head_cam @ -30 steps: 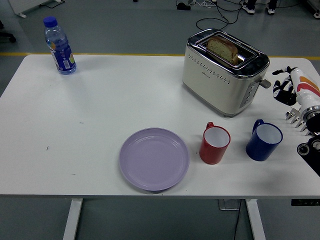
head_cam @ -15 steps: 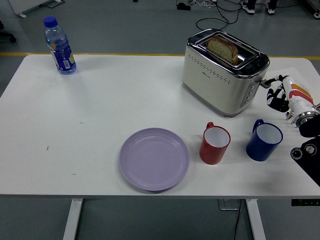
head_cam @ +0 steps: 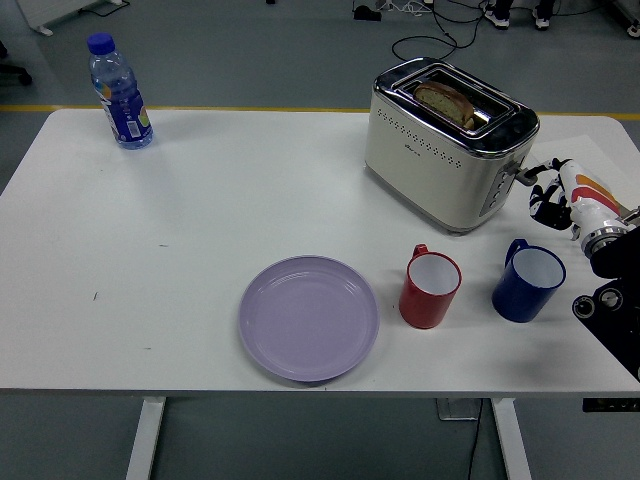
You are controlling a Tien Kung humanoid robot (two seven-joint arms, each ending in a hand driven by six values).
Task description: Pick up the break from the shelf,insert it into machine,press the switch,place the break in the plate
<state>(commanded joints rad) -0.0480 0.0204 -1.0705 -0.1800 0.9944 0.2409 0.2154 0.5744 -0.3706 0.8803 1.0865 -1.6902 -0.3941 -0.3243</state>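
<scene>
On top of the cream and chrome two-slot toaster [head_cam: 445, 150], at the table's far right, a brown slice of bread [head_cam: 447, 101] sits in the slot w/ only its upper part showing. So pick-up and insertion look done; no shelf is in view.

Right hand [head_cam: 557, 197], black w/ a white, red-and-orange-marked back, is at the toaster's right end, fingertips [head_cam: 535, 180] reaching toward the dark lever knob [head_cam: 520, 177] on the control face. Fingers look curled, holding nothing; contact w/ the knob can't be confirmed at this size, they're touching or just beside it. My read: switch step is in hand, lever prob. only partway down given the bread still sticks out, so not latched yet.

Left of task: finish the press, then lift the bread out and put it on the round lilac plastic plate [head_cam: 309, 318], which sits bare at front centre, well apart from the toaster.

Bread vs fingers: bread is up and to the left of the hand, atop the toaster, not touching; hand is down at the side panel. Left arm not visible.

Between toaster and plate route: red mug [head_cam: 430, 289] and blue mug [head_cam: 527, 281] stand near the front right, blue one just below the hand.
</scene>
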